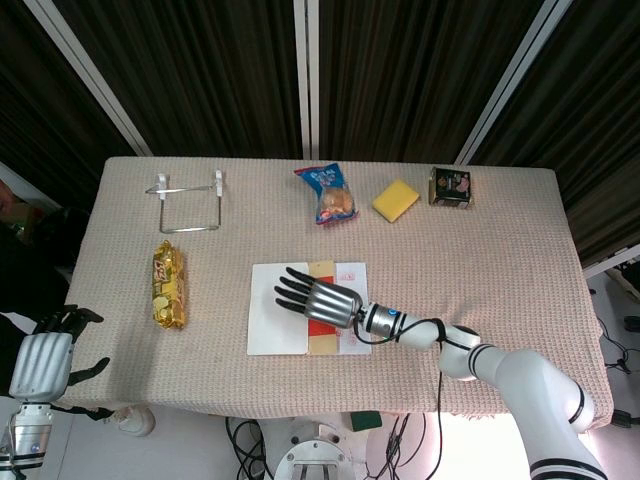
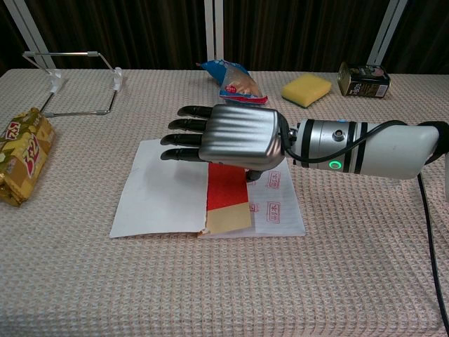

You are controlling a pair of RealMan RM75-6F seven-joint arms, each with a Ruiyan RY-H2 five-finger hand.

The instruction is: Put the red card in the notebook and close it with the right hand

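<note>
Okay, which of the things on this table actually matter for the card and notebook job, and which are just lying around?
For the job:
red card, lying on the open notebook
notebook
right hand, over the notebook with fingers spread

Lying about:
gold snack pack
wire stand
blue snack bag
yellow sponge
small tin
left hand, off the table edge

One notebook (image 1: pixel 285 322) on the table (image 1: pixel 500 250), holding one red card (image 2: pixel 226 188); beyond the notebook: two snack packs (image 1: pixel 168 285) (image 1: pixel 331 193), one sponge (image 1: pixel 396 200), one tin (image 1: pixel 450 186), one wire stand (image 1: pixel 188 203); two hands (image 2: pixel 235 137) (image 1: pixel 45 362).
</note>
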